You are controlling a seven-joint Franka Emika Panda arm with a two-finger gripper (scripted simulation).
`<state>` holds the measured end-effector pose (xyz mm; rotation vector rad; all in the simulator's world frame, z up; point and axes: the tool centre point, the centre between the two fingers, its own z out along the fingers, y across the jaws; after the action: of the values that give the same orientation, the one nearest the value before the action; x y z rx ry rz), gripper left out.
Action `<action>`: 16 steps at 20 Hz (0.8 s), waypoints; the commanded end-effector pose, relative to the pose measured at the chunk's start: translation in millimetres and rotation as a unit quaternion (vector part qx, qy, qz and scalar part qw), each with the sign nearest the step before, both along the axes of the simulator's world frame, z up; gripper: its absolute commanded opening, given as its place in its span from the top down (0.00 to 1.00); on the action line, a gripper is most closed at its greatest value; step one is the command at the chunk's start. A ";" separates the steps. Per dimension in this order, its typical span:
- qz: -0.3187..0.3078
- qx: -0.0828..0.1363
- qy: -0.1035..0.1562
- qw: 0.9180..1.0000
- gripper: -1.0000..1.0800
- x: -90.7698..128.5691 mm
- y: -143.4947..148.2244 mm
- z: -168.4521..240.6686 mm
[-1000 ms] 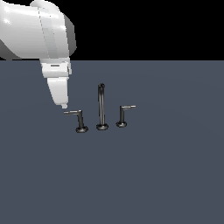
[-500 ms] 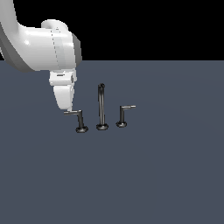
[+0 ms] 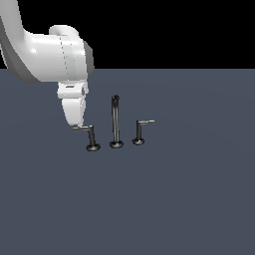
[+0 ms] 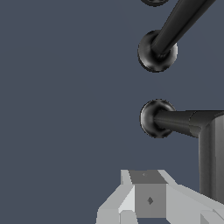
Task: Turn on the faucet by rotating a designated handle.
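The faucet is a dark three-piece set on the grey floor. The handle [image 3: 91, 136] is the one on the exterior view's left, a short post with a thin pale lever [image 3: 82, 128] pointing left. My gripper [image 3: 76, 123] hangs just above the lever's free end, fingers together and holding nothing. In the wrist view the handle's round base [image 4: 153, 118] and post lie beyond my gripper [image 4: 148, 176], and the lever [image 4: 211, 157] runs beside the fingers. The tall spout [image 3: 115, 119] stands in the middle.
The twin handle [image 3: 139, 131], lever pointing to the exterior view's right, stands past the spout. The spout's base [image 4: 156, 51] also shows in the wrist view. The flat grey floor [image 3: 174, 199] stretches all around. My white arm [image 3: 50, 55] fills the upper left.
My arm has swung toward the exterior view's right and come lower, bringing the gripper tip closer over the lever's left end. The lever has not visibly turned.
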<state>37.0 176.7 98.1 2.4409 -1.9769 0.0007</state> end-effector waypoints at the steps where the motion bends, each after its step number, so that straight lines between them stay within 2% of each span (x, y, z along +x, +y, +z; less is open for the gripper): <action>1: 0.000 0.000 0.000 1.000 1.00 -5.3 1.5 0.1; 11: 0.000 0.000 0.000 1.000 1.00 -38.8 10.1 0.1; 12: 0.000 0.000 0.000 1.000 1.00 -38.8 10.1 0.1; 13: -0.004 0.002 -0.005 1.000 1.00 -29.7 5.5 0.2; 16: -0.003 0.001 -0.004 1.000 1.00 -38.8 2.4 0.0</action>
<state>4.2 181.5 98.4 2.4444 -1.9932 0.0113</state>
